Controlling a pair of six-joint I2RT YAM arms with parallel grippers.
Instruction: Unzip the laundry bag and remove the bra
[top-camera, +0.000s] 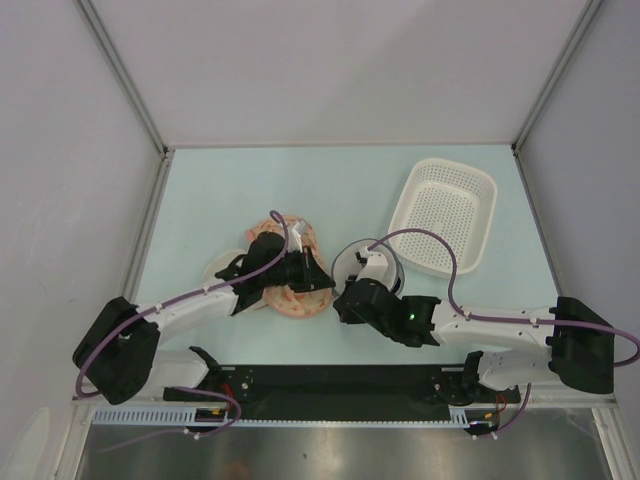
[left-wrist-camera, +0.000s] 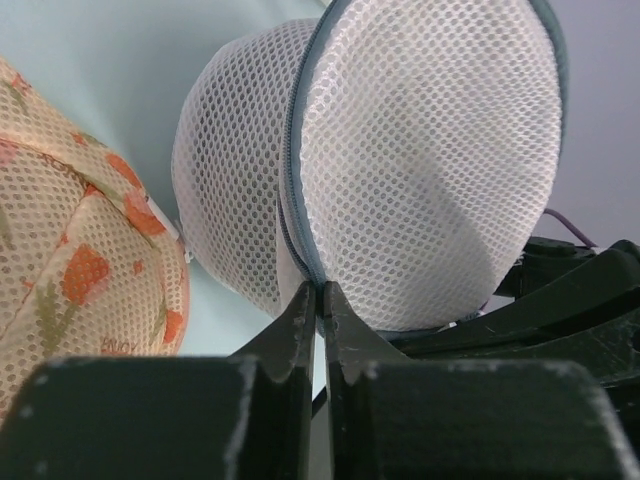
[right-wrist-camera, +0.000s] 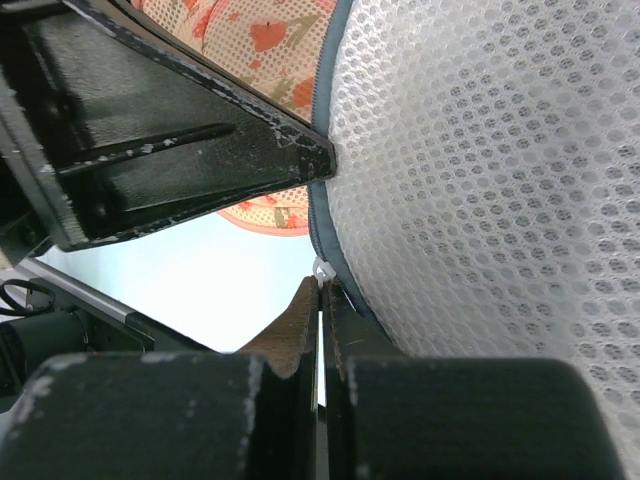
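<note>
Near edge: both arms are reaching in from their bases toward the middle of the pale green counter, meeting tip to tip. The left end effector is closing its fingers to a hairline gap and pinching the laundry bag on the dark zipper band, at the low edge of the round face. The right end effector is coming in from the opposite side, its fingers likewise pressing almost together, nipping a small white tab that is sitting right on the same band, just below the spot where the left fingertips are biting. The bag is standing between the two tools near the counter's centre, tilting up on its edge, with one round mesh face turning toward the left wrist camera. Whether its underside is touching the counter, I cannot tell. A greyish shade is showing through the mesh; what it is, I cannot tell. Just behind and to the left of the bag, a peach floral padded item is lying on the counter, partly under the left arm and close beside the bag. Farther back on the right, close beside the bag, a white perforated basket is sitting at an angle to the counter's edges.
</note>
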